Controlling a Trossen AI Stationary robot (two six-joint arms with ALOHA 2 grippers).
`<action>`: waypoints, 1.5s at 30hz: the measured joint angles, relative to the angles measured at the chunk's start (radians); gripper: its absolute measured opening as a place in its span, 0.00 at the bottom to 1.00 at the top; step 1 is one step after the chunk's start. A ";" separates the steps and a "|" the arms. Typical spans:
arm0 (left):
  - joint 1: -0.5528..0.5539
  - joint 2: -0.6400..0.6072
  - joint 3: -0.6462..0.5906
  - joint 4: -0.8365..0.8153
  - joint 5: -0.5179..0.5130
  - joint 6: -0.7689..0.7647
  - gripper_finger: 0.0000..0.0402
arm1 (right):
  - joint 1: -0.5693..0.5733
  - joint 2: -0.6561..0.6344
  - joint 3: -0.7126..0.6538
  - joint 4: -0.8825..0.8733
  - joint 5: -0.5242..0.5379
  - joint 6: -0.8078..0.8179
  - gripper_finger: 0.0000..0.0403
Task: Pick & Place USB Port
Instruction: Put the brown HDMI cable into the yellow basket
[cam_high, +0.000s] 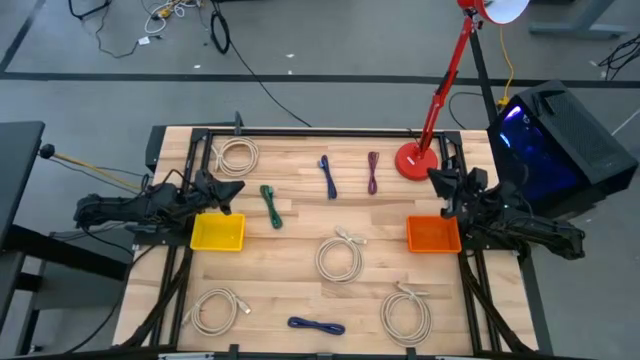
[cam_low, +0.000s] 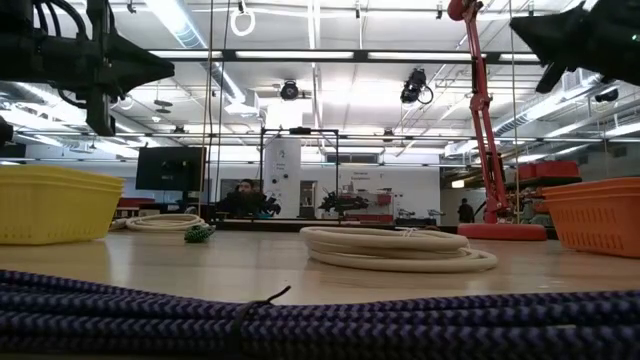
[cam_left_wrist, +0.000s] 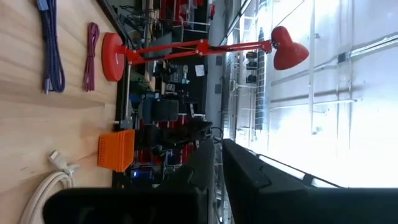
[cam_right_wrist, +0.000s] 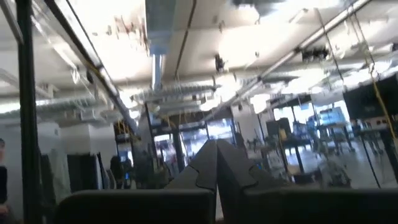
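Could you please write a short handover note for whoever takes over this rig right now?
Left gripper: nearly shut, empty, raised beside the yellow bin at the table's left edge.
Right gripper: shut, empty, raised by the orange bin at the right edge.
Cables: four white coils, plus green, blue, maroon and dark blue bundled cables, all lying on the table.
Done: nothing visible; both bins appear empty.
Left: all picking and placing.
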 joint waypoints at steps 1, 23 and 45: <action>0.000 0.000 0.000 0.002 -0.001 0.000 0.09 | 0.000 0.000 0.000 0.032 0.010 -0.005 0.02; 0.000 0.000 0.000 -0.003 0.044 0.000 0.09 | 0.000 0.000 0.000 -0.074 0.173 -0.064 0.02; 0.001 0.006 0.000 -0.036 -0.198 1.145 0.09 | 0.000 0.000 0.000 -0.328 0.169 -0.036 0.02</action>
